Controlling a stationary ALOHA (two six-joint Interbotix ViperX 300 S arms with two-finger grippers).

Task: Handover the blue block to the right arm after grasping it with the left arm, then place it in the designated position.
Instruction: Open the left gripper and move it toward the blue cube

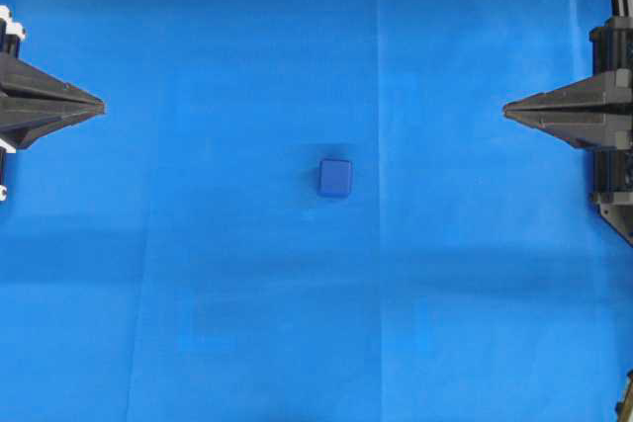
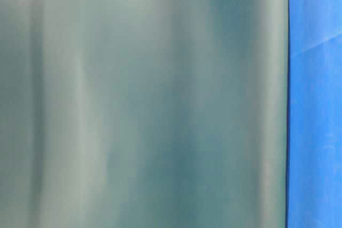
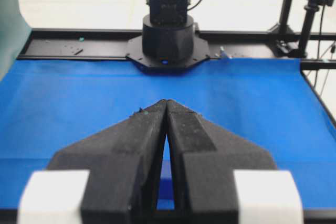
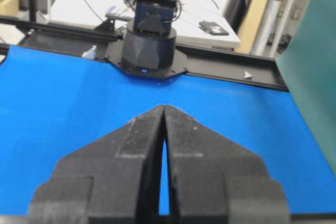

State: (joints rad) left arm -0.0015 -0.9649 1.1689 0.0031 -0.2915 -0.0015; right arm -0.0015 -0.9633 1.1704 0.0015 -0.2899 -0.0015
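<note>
A bright blue cloth (image 1: 247,323) covered the counter, giving a plain, uniform field against which the darker cube stood out. The left arm's gripper (image 1: 99,106) sat at the left edge of the overhead view and the right arm's gripper (image 1: 506,109) at the right edge, tips facing each other across the middle, well apart; this symmetric pose probably served as a rest position that left the workspace free. Both grippers were closed, fingertips touching, and held nothing, as each wrist view confirmed. The blue block (image 1: 335,178) lay on the cloth between them, near the centre and untouched, within reach of either arm. No marked placement spot was visible. The table-level view was almost filled by a blurred grey-green surface (image 2: 144,100), perhaps a screen close to the lens.
</note>
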